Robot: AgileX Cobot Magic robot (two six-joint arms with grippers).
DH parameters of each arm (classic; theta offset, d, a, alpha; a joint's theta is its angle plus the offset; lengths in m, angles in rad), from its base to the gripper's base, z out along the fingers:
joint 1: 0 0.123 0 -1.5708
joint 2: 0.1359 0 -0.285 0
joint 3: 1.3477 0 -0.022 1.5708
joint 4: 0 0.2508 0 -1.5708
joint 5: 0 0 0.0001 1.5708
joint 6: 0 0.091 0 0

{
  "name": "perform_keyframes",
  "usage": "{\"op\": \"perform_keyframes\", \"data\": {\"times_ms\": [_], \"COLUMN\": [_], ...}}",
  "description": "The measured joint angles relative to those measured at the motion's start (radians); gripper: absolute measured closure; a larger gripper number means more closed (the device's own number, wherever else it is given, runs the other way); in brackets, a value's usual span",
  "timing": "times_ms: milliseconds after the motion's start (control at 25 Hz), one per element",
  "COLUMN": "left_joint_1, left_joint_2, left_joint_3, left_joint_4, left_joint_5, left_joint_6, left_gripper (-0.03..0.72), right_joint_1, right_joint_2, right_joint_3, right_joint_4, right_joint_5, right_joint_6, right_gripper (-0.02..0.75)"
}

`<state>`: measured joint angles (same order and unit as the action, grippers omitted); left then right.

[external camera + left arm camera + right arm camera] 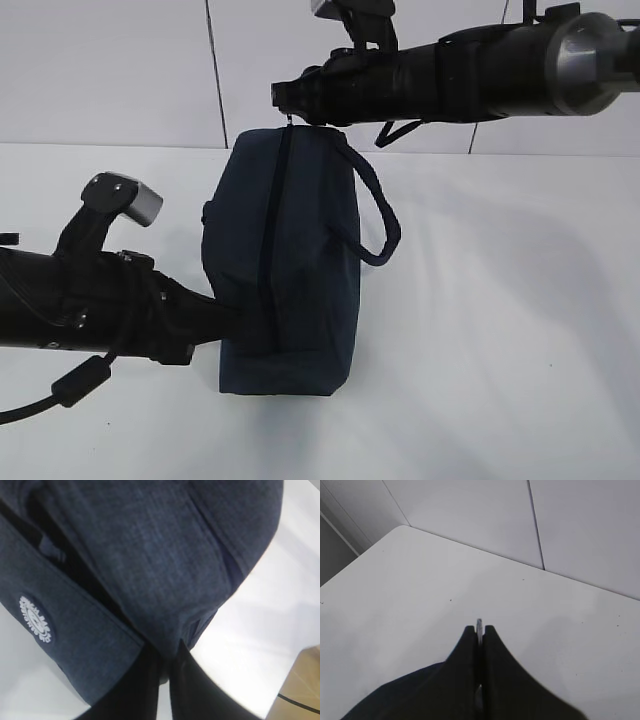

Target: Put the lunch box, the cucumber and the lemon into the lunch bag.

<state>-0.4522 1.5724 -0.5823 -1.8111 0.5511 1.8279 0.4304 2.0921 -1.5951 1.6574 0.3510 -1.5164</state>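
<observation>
Two hands work on the lunch bag (285, 265), which lies on the white bench (500, 300) toward its far edge, zipper line facing up and looking drawn shut along its length. The left hand (167, 667) is pinched tight on a fold of navy fabric at the bag's near end, anchoring it. The right hand (479, 630) is clamped nearly shut on a thin silver piece, apparently the zipper pull (291, 120), at the bag's far end. Neither the lunch box, the cucumber nor the lemon shows in any view, so they are likely inside already, with closing the zipper as the step in hand, though that is a judgement. To finish well, the right hand should keep its pull in line with the zipper track rather than lifting, while the left holds the fabric taut so the bag does not slide or bunch. Both should release only once the slider is fully seated at its end.
</observation>
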Motion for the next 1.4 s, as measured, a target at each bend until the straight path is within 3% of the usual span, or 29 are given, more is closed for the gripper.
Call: {"op": "perform_keyframes", "data": {"times_ms": [280,520,840,1040,1240,1400], "left_joint_1": [0.000,0.000,0.000,-0.002,-0.002,-0.002], "left_joint_2": [0.000,0.000,0.000,0.000,0.000,0.000], "left_joint_3": [0.002,0.002,0.002,0.002,0.002,0.002], "left_joint_4": [-0.004,-0.006,-0.006,-0.003,-0.003,-0.003], "left_joint_5": [-0.018,-0.035,-0.046,-0.072,-0.085,-0.102], "left_joint_6": [0.000,0.000,0.000,0.000,0.000,0.000], "left_gripper": [0.680,0.680,0.680,0.680,0.680,0.680], "right_joint_1": [-0.061,-0.148,-0.163,-0.168,-0.170,-0.172], "right_joint_2": [0.055,0.128,0.195,0.195,0.195,0.195], "right_joint_3": [-0.035,-0.041,-0.052,-0.059,-0.059,-0.059], "right_joint_4": [0.000,0.006,-0.046,-0.153,-0.377,-0.435], "right_joint_5": [0.025,0.162,0.249,0.313,0.351,0.390], "right_joint_6": [0.020,0.034,0.043,0.057,0.133,0.150], "right_gripper": [0.717,0.717,0.717,0.717,0.717,0.717]}}
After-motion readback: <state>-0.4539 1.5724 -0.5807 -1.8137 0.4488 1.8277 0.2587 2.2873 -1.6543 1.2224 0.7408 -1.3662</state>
